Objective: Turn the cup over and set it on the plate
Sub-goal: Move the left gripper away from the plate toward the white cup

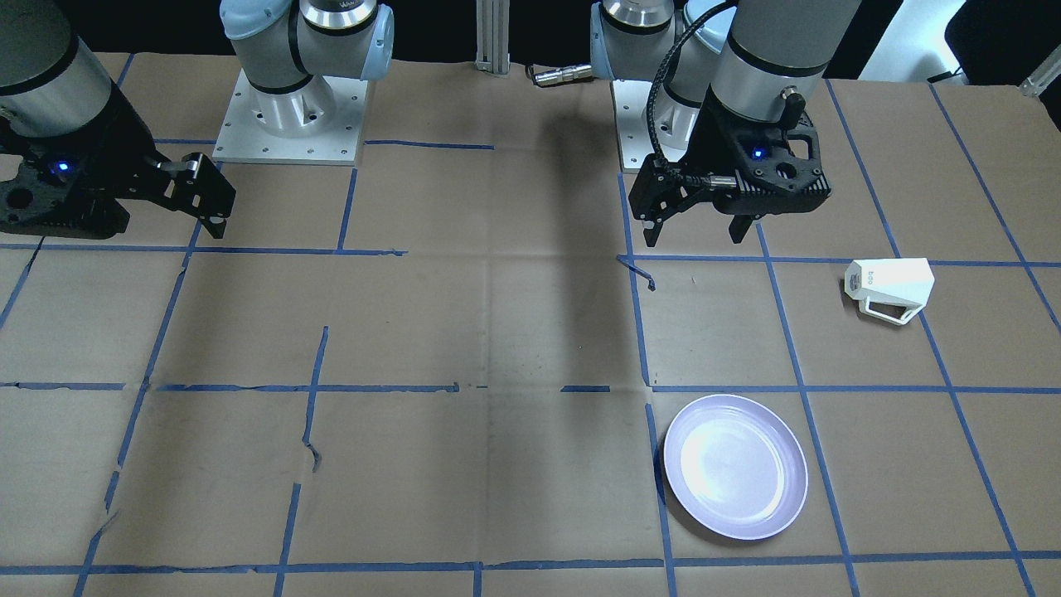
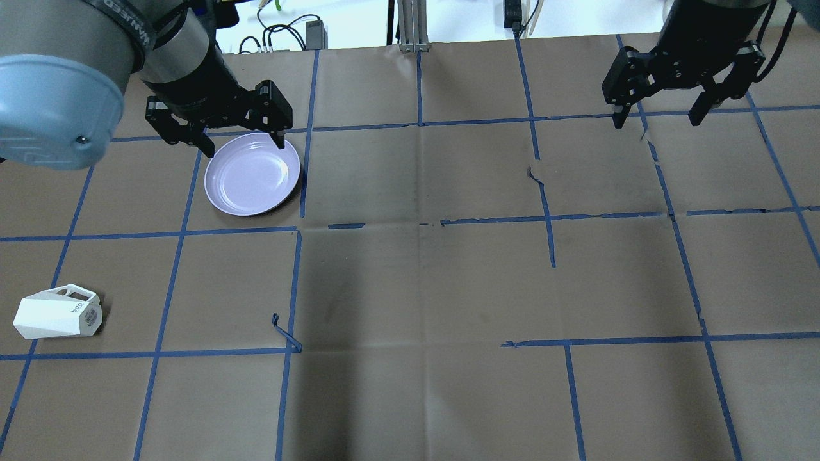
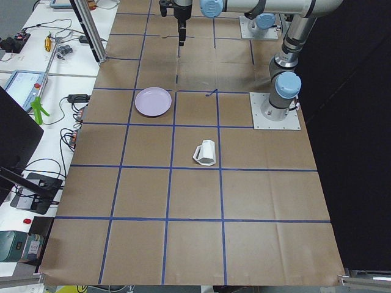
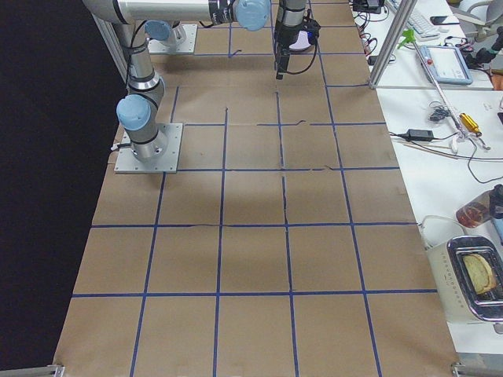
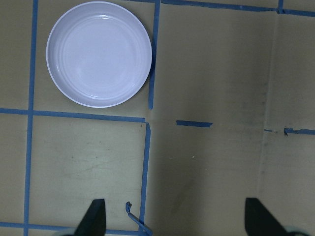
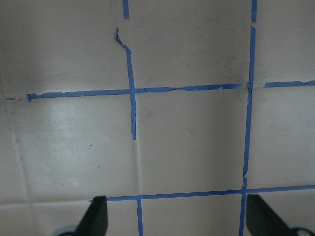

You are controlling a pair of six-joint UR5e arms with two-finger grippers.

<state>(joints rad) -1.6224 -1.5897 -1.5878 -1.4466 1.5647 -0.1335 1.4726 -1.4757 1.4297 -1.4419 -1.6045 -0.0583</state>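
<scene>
1. Front: left gripper [image 1: 695, 234] wide apart, empty, hovering. Cup [image 1: 889, 284] lies on its side, well apart from plate [image 1: 736, 466].
2. Overhead: right gripper [image 2: 655, 120] wide apart, empty.
3. Wrist cams: both jaws spread, nothing between.

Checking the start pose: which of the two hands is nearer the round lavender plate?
The left hand, on the same side as the round glossy lavender plate; the right hand hangs at the opposite end.

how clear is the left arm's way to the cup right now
Probably yes. The cup lies on its side on bare paper, nothing around it, on the same half as the left gripper, which hovers open and empty; the plate sits aside.
</scene>
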